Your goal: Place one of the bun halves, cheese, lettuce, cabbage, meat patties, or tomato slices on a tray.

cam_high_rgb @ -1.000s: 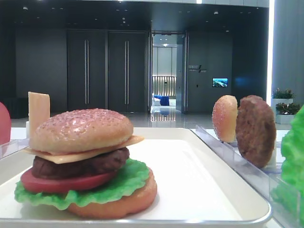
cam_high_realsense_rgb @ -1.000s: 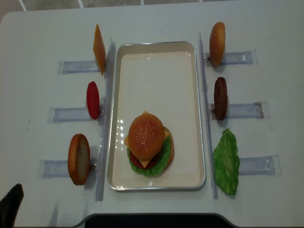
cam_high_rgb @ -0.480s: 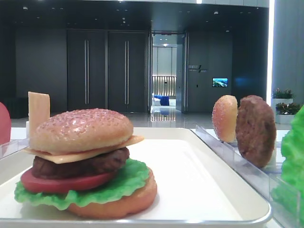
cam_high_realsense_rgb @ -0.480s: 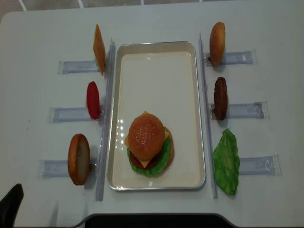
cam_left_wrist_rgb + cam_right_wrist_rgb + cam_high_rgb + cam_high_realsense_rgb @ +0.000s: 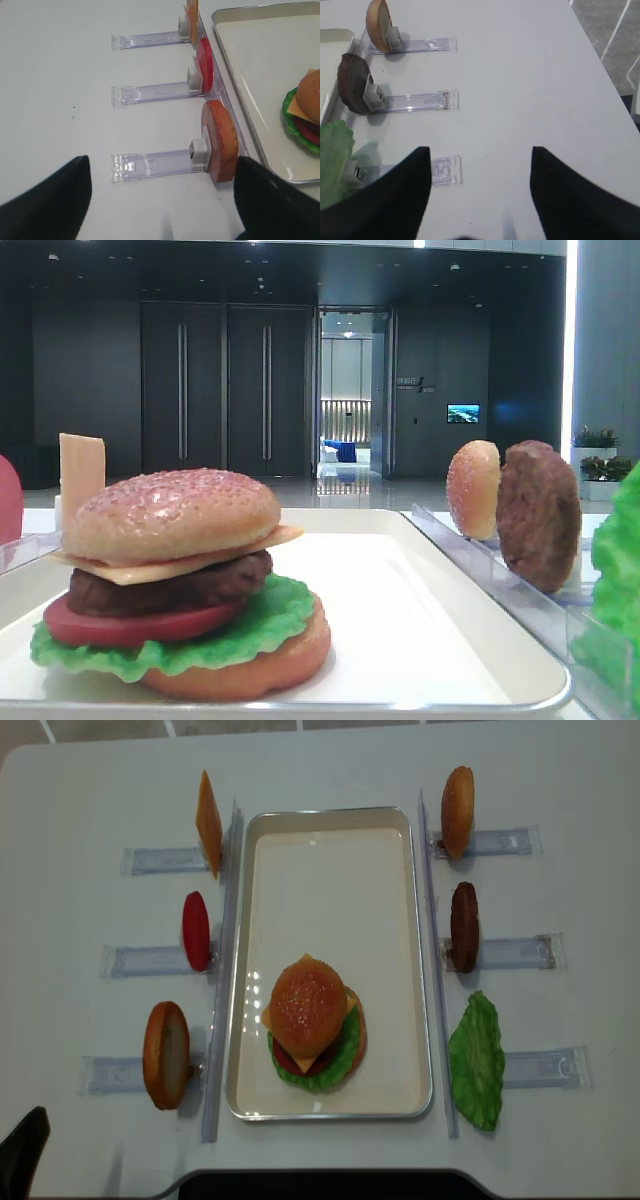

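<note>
On the white tray (image 5: 330, 812) stands a stacked burger, topped by the speckled domed bun half (image 5: 308, 1003) over cheese (image 5: 175, 567), a meat patty (image 5: 170, 586), a tomato slice (image 5: 130, 626) and lettuce (image 5: 255, 625). My right gripper (image 5: 480, 167) is open and empty over bare table, right of the racks holding lettuce (image 5: 334, 150), a patty (image 5: 351, 90) and a bun half (image 5: 377, 25). My left gripper (image 5: 162, 187) is also open and empty, just short of the rack with a bun half (image 5: 220, 140).
Clear slotted racks flank the tray. The left ones hold a cheese slice (image 5: 208, 823), a tomato slice (image 5: 196, 930) and a bun half (image 5: 166, 1054). The right ones hold a bun half (image 5: 458, 811), a patty (image 5: 464, 926) and lettuce (image 5: 476, 1060). The table's front edge (image 5: 330, 1175) is near.
</note>
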Controlling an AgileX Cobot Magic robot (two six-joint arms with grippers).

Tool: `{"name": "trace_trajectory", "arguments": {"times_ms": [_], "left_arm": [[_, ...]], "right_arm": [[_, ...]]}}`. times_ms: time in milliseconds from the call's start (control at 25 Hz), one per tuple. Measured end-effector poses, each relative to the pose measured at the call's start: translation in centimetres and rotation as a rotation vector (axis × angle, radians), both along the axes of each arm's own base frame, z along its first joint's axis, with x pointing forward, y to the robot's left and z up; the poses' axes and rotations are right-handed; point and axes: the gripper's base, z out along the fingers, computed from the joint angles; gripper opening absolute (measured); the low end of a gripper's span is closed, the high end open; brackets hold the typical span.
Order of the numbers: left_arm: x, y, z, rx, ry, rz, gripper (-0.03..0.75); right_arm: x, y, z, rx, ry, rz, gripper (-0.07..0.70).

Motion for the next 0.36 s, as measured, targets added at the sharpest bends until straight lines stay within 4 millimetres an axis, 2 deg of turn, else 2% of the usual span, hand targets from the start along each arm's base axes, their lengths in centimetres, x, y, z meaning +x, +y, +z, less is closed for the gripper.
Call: {"name": "trace_trajectory", "arguments": {"times_ms": [360], "left_arm": [[0.0, 0.0, 0.0, 0.0, 0.0, 0.0, 0.692]], "right_arm": [[0.0, 0.0, 0.0, 0.0, 0.0, 0.003, 0.415]]}}
